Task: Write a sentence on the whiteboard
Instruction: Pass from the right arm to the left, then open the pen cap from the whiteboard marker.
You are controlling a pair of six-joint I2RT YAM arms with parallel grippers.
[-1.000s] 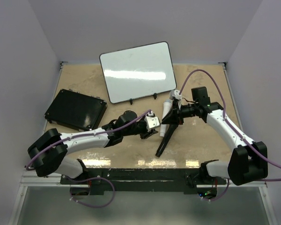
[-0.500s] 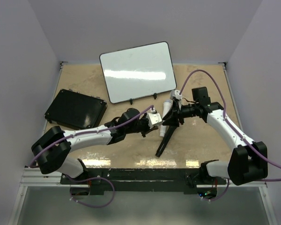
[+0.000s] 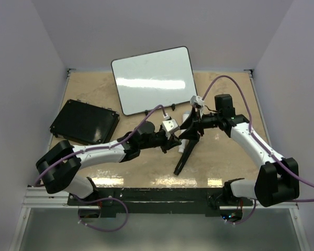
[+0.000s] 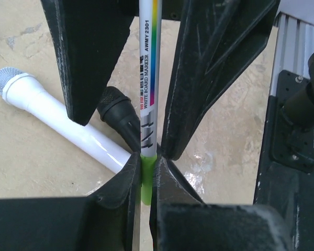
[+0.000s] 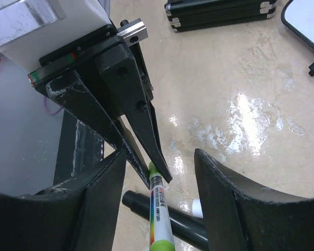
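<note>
Tan tabletop [image 3: 94, 89]: strip showing at 2 o'clock beside the board. Large white glossy black-framed whiteboard [image 3: 154, 78] at 12 o'clock, near the far edge. Black textured rectangular case [image 3: 85, 122] at 9 o'clock. At centre, left gripper [image 4: 145, 166] clamps the green-tipped whiteboard marker [image 4: 148, 63]. Right gripper [image 5: 159, 157] is spread wide either side of it.

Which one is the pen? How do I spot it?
Look in front of the whiteboard, where the two arms meet. The marker is pinched by its green end in the fingers of the left gripper. It is a skinny white stick with a rainbow stripe, far thinner than the white microphone and black microphone nearby.
</note>
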